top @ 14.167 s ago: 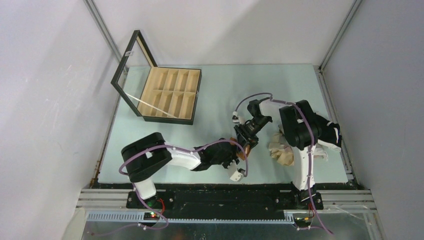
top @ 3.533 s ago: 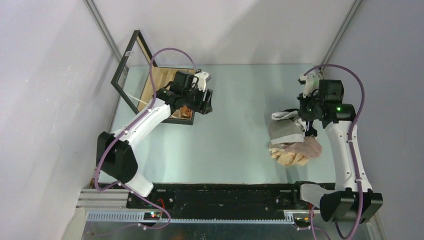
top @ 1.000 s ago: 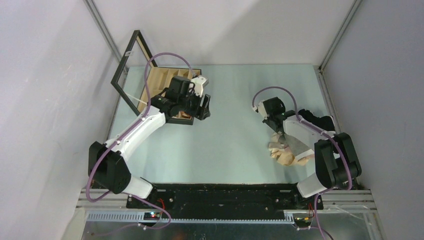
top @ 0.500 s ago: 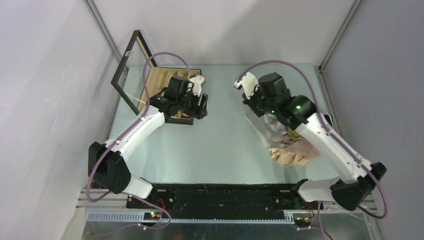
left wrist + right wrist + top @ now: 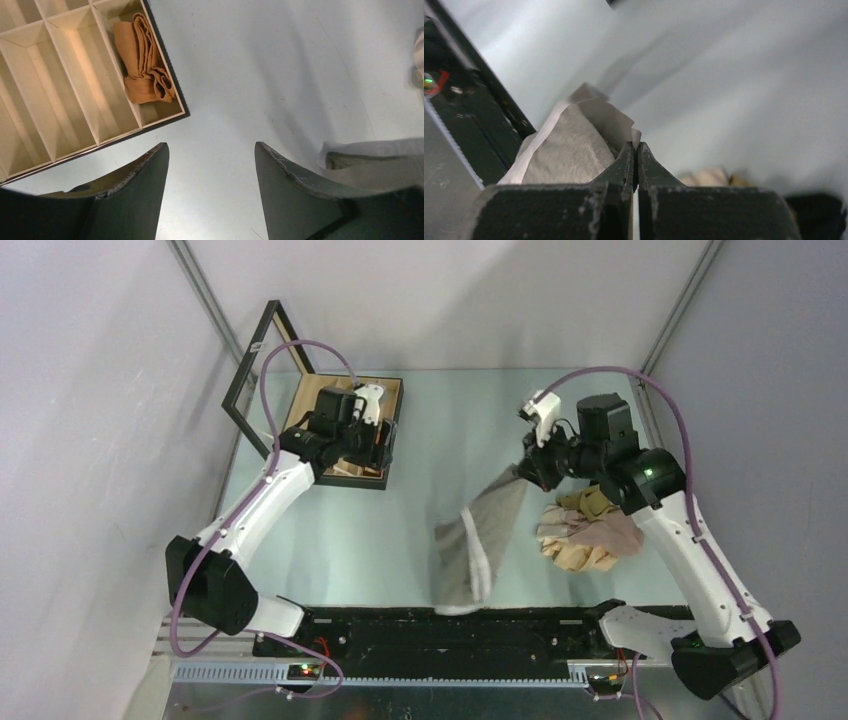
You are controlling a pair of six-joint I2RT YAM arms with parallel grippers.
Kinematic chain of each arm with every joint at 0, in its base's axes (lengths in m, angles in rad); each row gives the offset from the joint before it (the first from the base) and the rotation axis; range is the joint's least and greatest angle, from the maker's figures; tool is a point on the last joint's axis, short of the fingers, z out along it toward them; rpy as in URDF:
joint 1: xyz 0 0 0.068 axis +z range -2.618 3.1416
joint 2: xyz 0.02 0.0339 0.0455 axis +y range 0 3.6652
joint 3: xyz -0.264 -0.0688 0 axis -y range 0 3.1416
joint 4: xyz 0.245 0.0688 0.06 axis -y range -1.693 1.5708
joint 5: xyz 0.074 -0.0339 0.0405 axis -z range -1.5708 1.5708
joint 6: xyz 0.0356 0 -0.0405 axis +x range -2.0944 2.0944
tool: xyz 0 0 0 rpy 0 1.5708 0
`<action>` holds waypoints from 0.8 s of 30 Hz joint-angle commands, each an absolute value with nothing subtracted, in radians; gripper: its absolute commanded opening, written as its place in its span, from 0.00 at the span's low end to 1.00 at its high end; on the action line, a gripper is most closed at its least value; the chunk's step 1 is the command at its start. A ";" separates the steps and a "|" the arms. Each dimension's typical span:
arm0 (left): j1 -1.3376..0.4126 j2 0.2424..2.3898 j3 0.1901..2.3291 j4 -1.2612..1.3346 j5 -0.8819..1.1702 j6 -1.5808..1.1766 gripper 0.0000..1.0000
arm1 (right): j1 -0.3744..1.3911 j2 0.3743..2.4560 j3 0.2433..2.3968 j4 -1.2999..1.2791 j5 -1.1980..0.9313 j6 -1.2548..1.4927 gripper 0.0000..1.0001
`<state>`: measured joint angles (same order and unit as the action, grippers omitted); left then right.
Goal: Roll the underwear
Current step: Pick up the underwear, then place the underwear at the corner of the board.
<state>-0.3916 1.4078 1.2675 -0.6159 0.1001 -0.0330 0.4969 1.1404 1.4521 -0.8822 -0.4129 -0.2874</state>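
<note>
Nearest the arms' bases, the grey cloth underwear with a pale trimmed edge (image 5: 478, 540) hangs in a long slant. Its lower end is close to the near edge of the pale green desk (image 5: 440, 420), and whether it touches the surface cannot be told. Just right of it, a heap of beige and pale pink cloth underwear (image 5: 585, 535) lies loose and unrolled. Above the heap, the right claw (image 5: 527, 472) is pressed together on the grey piece's upper end, pinching only a thin bit of fabric.

Farther back on the left, the left claw (image 5: 211, 147) is spread wide with nothing in it, above the desk beside the black-framed wooden box with compartments (image 5: 60, 95). A rust-brown rolled piece (image 5: 145, 60) already sits in that box's corner compartment.

The likely risk is the slim pinch. The cloth could slip free and land bunched, or it could drape over the near edge. Either would leave no flat start for rolling.
</note>
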 commanded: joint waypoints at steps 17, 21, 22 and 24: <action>-0.567 1.727 1.290 -0.551 0.550 -0.010 0.68 | -0.108 1.314 1.018 -0.853 -0.472 -0.255 0.58; -0.597 1.796 1.298 -0.571 0.736 0.042 0.68 | -0.162 1.308 0.966 -0.827 -0.517 -0.170 0.73; -0.598 1.814 1.290 -0.564 0.777 0.042 0.68 | -0.172 1.310 0.964 -0.814 -0.520 -0.160 0.74; -0.606 1.836 1.269 -0.538 0.826 0.033 0.69 | -0.180 1.320 0.962 -0.802 -0.537 -0.133 0.76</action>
<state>-0.5964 1.8111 1.2526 -0.5674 0.6281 0.0002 -0.1631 1.3273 0.9649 -0.8478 -0.4820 -0.2165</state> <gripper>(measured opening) 0.681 0.745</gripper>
